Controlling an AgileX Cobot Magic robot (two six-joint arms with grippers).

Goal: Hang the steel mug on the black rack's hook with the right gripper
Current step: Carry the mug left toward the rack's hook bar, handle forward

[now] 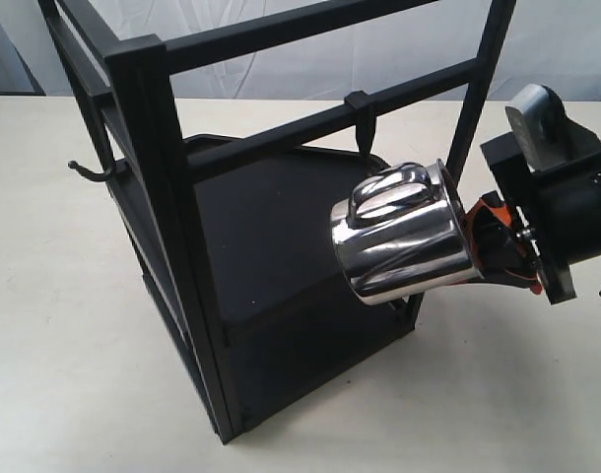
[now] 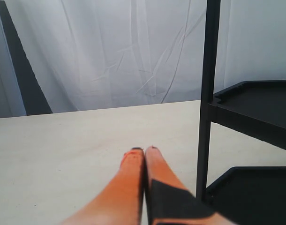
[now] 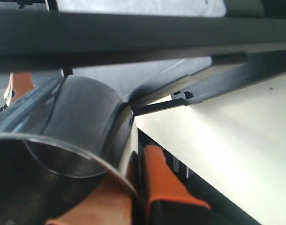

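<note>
The shiny steel mug [image 1: 404, 241] hangs tilted in the air in front of the black rack [image 1: 172, 227], its looped handle turned up. It sits just below the small hook [image 1: 361, 120] clipped on a crossbar, whose stem points down at the handle without touching it. My right gripper [image 1: 498, 241] comes in from the right and is shut on the mug's rim. In the right wrist view the mug [image 3: 63, 140] fills the near side, its wall pinched between the orange fingers [image 3: 161, 180]. My left gripper [image 2: 144, 152] is shut, empty, well above the table.
A curved knob-tipped hook [image 1: 89, 171] sticks out sideways from the rack's left side. The rack's two flat shelves [image 2: 255, 105] and a post [image 2: 207, 93] stand close to the left gripper. White cloth hangs behind the beige table [image 1: 64, 325].
</note>
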